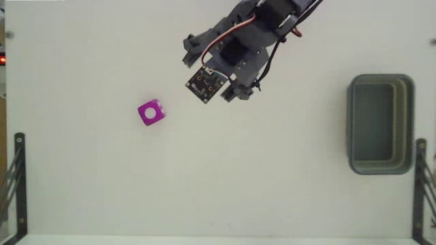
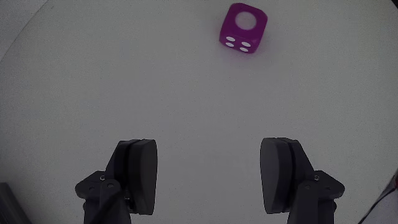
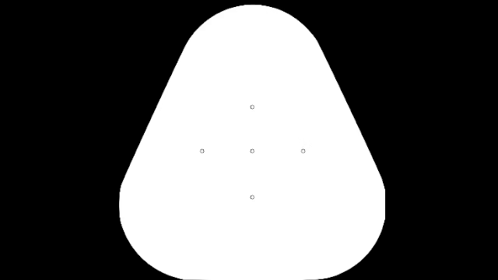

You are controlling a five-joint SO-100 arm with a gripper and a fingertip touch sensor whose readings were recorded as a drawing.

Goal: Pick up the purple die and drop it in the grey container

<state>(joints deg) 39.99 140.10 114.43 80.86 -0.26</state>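
Note:
The purple die [image 1: 150, 112] is a small magenta cube resting on the white table, left of centre in the fixed view. It shows near the top of the wrist view as the purple die [image 2: 244, 29], with white pips on its faces. My gripper [image 1: 208, 76] hovers up and to the right of the die, apart from it. In the wrist view the gripper [image 2: 211, 158] stands open, its two dark fingers [image 2: 140, 171] spread wide with only bare table between them. The grey container [image 1: 351, 122], a rounded rectangular tray, sits at the far right and holds nothing.
Black metal brackets [image 1: 18, 177] stand at the left and right table edges in the fixed view. The arm [image 1: 272, 20] reaches in from the top.

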